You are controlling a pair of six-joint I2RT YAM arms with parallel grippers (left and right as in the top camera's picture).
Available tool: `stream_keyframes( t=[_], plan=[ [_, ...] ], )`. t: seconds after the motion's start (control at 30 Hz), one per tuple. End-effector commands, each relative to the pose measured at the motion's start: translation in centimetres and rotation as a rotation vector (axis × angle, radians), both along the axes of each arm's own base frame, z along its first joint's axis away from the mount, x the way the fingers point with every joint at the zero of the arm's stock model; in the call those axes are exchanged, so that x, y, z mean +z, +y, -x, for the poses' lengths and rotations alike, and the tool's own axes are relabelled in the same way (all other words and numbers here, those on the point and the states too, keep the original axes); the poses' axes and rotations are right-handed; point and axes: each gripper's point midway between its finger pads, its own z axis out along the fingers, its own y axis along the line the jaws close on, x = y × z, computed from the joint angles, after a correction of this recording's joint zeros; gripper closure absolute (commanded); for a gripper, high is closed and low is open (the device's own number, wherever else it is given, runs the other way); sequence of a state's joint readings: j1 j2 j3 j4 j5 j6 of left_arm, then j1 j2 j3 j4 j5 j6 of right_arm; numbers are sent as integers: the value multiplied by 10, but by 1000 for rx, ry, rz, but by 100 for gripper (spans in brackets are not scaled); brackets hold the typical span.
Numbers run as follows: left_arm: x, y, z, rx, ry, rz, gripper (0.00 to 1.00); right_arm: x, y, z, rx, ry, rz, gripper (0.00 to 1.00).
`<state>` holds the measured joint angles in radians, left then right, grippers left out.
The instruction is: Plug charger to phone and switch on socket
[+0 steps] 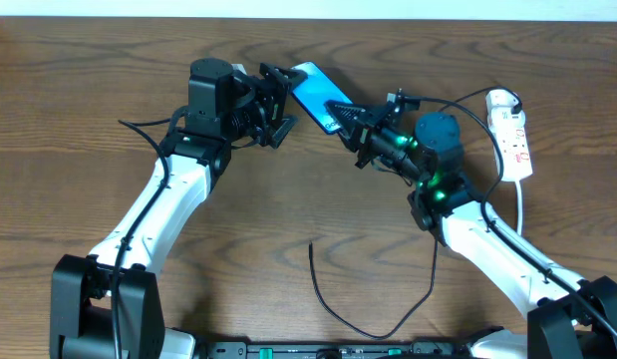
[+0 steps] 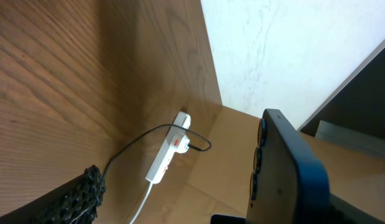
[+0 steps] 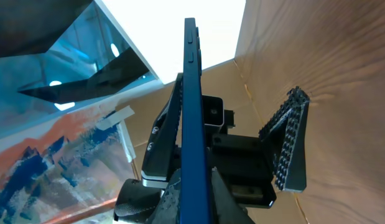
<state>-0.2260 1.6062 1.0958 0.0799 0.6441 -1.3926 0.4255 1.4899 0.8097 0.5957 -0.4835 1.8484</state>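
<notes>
Right gripper (image 1: 340,113) is clamped on the right end of the phone (image 1: 316,92), held tilted at far centre. Left gripper (image 1: 278,105) stands wide open just left of it. Charger (image 1: 388,329) lies loose near centre; socket (image 1: 513,135) far right.

The left arm (image 1: 154,214) reached from the near left toward the far middle, its left gripper (image 1: 276,105) pointing right with the jaws spread wide. The right arm (image 1: 487,234) reached in from the near right, its right gripper (image 1: 350,120) pointing left and clamped tight on the phone (image 1: 313,90).
</notes>
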Motion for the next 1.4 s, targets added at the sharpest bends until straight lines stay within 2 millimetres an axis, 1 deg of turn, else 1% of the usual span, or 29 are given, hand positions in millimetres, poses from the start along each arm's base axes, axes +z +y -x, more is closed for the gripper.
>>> stream_keyframes(
  t=[0.0,0.1,0.3,0.53,0.9,1.1,1.17,1.23,1.37],
  plan=[
    [15,1,0,25,-1,36,8,13,3,-2,-17,-19,-24,99],
    [16,1,0,30,9,49,9,13,4,-1,-11,-17,-27,99],
    [17,-2,2,30,42,84,9,14,7,2,12,47,-80,99],
    [33,-6,-2,15,-14,123,9,14,8,3,15,74,-100,99],
    [33,-6,-2,10,-14,125,9,14,21,14,57,91,-109,99],
    [33,-7,-1,3,-12,128,9,14,24,16,69,91,-109,99],
    [33,-7,-1,3,-13,127,9,14,24,16,70,92,-109,99],
    [33,-7,0,0,-15,125,13,14,24,17,74,92,-108,99],
    [33,-8,0,-7,-16,126,16,14,25,18,79,92,-109,99]
  ],
)
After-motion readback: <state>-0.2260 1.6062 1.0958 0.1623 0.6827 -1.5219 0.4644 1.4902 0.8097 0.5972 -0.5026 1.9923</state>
